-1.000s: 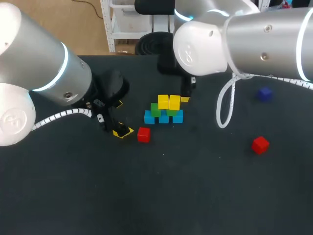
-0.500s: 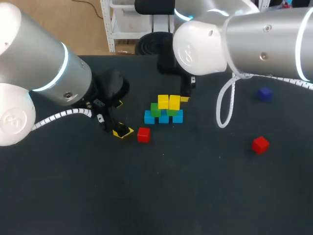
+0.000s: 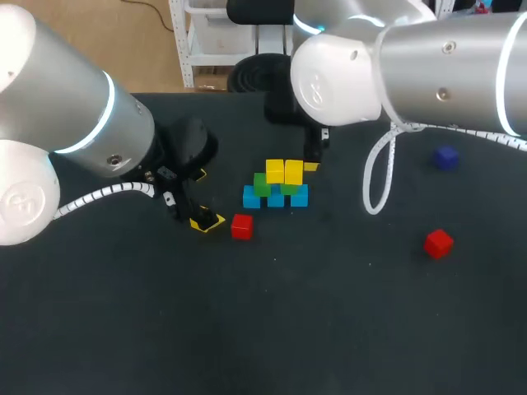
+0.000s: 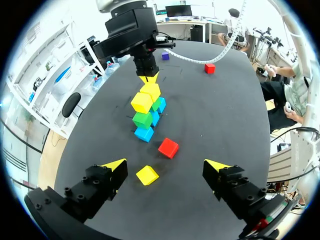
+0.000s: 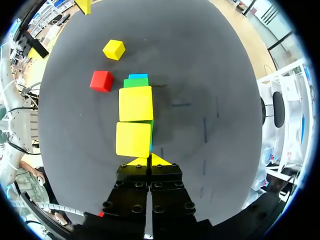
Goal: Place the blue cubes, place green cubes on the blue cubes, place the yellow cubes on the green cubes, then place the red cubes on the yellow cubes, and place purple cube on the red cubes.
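Cubes sit stacked in the middle: blue cubes lowest, green cubes on them, two yellow cubes on top. The right claw, pinched shut on nothing, hangs just right of the stack. The left claw gapes wide over a loose yellow cube, with a red cube just beside it. A second red cube and the purple cube lie well apart on the right.

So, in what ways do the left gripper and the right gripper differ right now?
The left gripper is open, fingers wide apart; the right gripper is shut, tips together on nothing. The left gripper has a loose yellow cube well below its fingers, untouched; the right gripper has the nearer stacked yellow cube just ahead of it. Both have yellow tips and hold nothing.
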`<action>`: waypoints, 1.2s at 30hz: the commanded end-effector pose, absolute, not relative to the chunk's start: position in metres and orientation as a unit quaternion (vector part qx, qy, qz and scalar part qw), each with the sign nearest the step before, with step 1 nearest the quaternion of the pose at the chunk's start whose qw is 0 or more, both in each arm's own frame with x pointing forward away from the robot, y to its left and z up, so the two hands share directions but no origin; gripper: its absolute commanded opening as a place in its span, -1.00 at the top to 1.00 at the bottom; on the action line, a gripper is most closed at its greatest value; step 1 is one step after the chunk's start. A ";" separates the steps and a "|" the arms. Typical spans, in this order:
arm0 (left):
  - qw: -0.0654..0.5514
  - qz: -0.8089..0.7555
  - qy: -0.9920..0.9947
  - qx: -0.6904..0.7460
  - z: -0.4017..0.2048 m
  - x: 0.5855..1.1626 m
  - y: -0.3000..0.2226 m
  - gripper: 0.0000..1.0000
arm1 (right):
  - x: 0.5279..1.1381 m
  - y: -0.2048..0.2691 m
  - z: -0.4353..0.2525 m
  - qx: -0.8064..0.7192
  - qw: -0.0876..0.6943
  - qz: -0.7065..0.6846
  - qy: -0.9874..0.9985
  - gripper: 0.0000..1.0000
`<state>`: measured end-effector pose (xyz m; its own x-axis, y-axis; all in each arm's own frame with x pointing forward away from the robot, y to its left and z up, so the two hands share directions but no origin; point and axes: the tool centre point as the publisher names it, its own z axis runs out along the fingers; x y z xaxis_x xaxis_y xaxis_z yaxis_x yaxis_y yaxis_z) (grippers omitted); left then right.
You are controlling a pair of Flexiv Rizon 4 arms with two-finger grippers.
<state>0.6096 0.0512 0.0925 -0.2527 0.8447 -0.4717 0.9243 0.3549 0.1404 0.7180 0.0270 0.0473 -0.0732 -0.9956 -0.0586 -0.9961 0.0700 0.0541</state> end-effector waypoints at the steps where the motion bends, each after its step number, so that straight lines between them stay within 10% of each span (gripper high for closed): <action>1: 0.240 -0.082 0.788 0.562 0.093 0.610 0.051 -1.00 | 0.713 0.021 0.050 -0.678 0.006 0.041 0.734 1.00; 20: 0.240 -0.082 0.788 0.562 0.093 0.610 0.051 -1.00 | 0.670 -0.002 0.059 -0.664 0.031 0.057 0.745 0.82; 28: 0.240 -0.082 0.788 0.562 0.093 0.610 0.051 -1.00 | 0.650 -0.022 0.070 -0.635 0.078 0.071 0.766 0.00; 30: 0.240 -0.082 0.788 0.562 0.093 0.610 0.051 -1.00 | 0.645 -0.028 0.073 -0.621 0.093 0.081 0.774 -0.91; 36: 0.240 -0.082 0.788 0.562 0.093 0.610 0.051 -1.00 | 0.636 -0.039 0.077 -0.592 0.154 0.099 0.785 -1.00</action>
